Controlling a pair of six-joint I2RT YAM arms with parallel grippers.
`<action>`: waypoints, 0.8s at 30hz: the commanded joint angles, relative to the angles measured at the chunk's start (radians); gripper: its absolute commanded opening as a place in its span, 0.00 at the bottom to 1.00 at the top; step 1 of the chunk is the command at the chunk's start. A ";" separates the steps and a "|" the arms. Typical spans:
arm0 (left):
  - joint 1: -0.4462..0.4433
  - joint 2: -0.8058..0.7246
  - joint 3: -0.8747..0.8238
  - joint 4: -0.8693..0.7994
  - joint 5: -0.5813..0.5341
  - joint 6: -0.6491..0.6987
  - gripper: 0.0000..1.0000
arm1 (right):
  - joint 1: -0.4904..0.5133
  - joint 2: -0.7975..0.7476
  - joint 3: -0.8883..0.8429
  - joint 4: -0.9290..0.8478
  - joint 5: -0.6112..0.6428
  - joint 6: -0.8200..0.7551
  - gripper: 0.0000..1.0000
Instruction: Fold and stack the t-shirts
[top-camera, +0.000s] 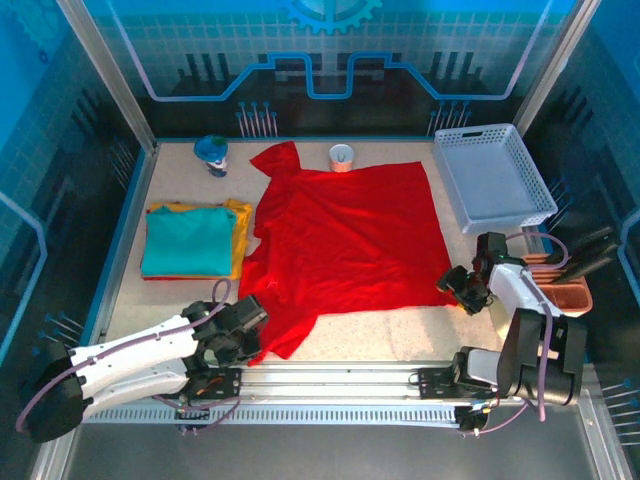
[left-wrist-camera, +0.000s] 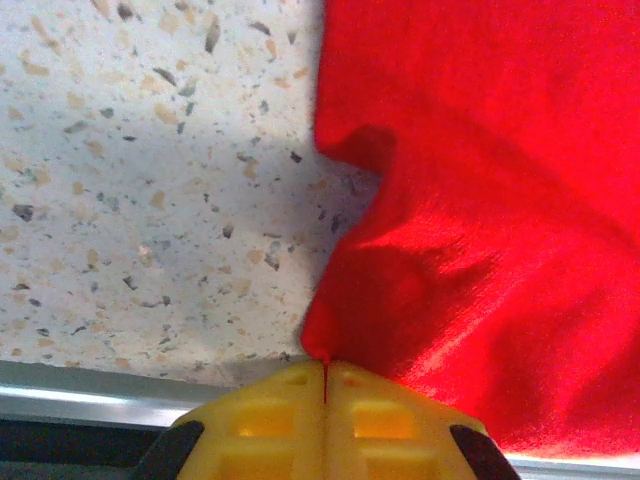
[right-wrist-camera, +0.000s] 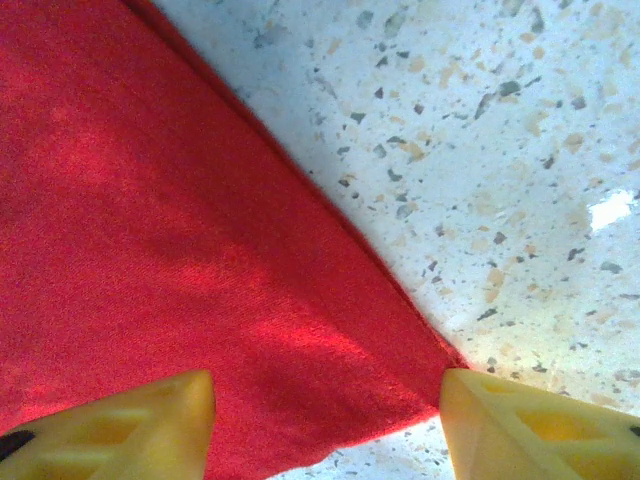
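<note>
red t-shirt (top-camera: 345, 235) spread mid-bench (top-camera: 190, 295) | left hand (left-wrist-camera: 325, 385) pressed together, pinching its 7 o'clock edge | right hand (right-wrist-camera: 325, 420) spread astride the 4 o'clock corner: to be closed fully before an even lift

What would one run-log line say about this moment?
step: gripping red t-shirt | left claw: shut on its near-left edge | right claw: open astride near-right corner | teal t-shirt: folded, on yellow-orange one

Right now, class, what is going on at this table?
Two robot arms are working on a red t-shirt spread out on the table. The left gripper is shut on its near left corner; the right gripper is open, astride the near right corner. A folded teal t-shirt lies on a yellow-orange one at the left.
</note>
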 joint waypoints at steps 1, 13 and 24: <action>-0.008 -0.005 -0.010 -0.009 0.006 0.017 0.00 | -0.015 0.004 -0.016 -0.001 -0.003 0.029 0.61; -0.006 -0.012 0.009 -0.011 0.005 0.029 0.00 | 0.005 -0.112 -0.011 -0.061 0.052 -0.007 0.67; -0.006 -0.033 0.011 -0.038 0.003 0.041 0.00 | 0.084 -0.077 -0.029 -0.083 0.117 0.055 0.67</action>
